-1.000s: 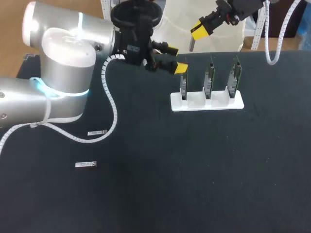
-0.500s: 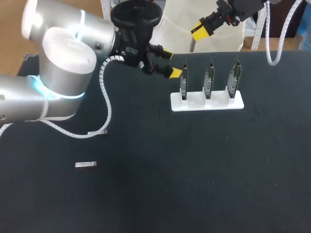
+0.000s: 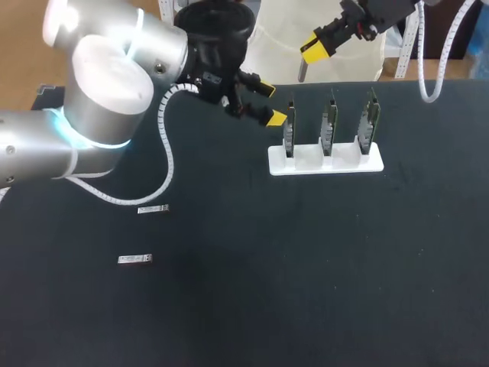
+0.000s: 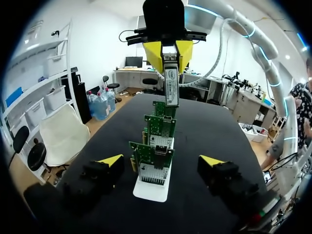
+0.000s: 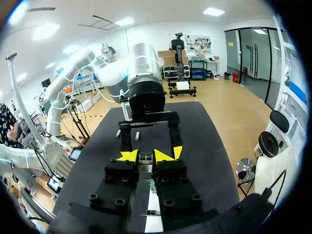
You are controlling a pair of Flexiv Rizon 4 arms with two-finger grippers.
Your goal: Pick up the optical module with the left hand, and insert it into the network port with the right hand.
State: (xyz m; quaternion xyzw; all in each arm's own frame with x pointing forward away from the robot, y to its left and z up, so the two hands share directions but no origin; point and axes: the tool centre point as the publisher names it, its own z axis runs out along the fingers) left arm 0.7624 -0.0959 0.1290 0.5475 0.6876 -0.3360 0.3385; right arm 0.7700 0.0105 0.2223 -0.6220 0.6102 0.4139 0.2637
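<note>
Two spare modules lie well left of the rack; three cards stand upright in it; left gripper gapes empty beside its left card; right gripper clamps a module above and behind the rack.

Three cards stand side by side in a holder; two modules lie well left, nearer.

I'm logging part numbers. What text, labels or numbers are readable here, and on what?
Held module: label blurred, unreadable.
Near table module: label too small to read.
Far table module: likewise too small.
Cards: no legible marking.
</note>
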